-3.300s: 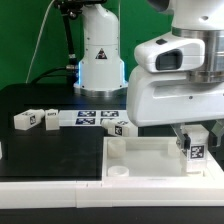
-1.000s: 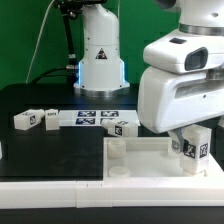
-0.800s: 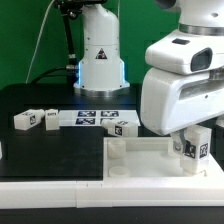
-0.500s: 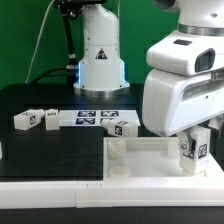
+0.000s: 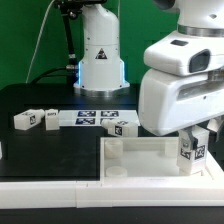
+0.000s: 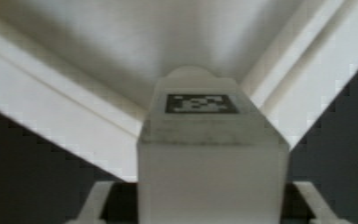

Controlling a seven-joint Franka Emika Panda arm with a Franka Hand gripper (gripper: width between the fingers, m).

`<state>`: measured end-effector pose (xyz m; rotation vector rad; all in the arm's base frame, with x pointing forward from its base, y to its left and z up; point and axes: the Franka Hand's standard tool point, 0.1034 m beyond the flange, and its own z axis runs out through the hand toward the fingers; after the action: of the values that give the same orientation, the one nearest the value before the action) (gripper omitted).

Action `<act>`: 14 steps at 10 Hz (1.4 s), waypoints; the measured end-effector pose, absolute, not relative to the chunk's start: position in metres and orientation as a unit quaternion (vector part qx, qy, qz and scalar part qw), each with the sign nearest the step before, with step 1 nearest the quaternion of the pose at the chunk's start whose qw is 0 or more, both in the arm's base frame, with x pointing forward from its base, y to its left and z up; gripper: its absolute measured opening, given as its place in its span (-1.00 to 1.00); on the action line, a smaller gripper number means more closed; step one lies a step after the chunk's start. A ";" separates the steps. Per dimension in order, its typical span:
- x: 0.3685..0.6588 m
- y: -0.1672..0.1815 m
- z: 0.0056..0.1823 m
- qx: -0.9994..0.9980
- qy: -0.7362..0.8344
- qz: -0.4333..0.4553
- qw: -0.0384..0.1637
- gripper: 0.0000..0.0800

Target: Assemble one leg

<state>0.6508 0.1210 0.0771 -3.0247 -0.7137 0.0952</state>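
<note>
Since the earliest frame the arm's white housing has been turning in place, while the leg (image 5: 197, 151) is staying at the tray (image 5: 150, 159) corner on the exterior view's right. The gripper (image 5: 198, 136) is pinching the leg upright, tag facing outward. The wrist view is showing the leg (image 6: 202, 150) end-on, with the tray's walls (image 6: 51, 90) converging beyond it. The task is judged to be in its insertion stage: the leg is already picked up and carried to the tray's corner, and what is left is seating and fastening it. Whether its lower end is touching a socket cannot be told, since the tray's near wall is hiding it. The arm is reaching down from above the tray, wrist roughly vertical. Three spare legs (image 5: 27, 119) are lying beyond the tray, well apart from the gripper.
</note>
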 end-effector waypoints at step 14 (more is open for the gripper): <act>0.652 0.108 0.074 -0.905 0.424 0.027 0.009 0.19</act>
<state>0.6519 0.1079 0.0740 -2.8275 1.3235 0.0856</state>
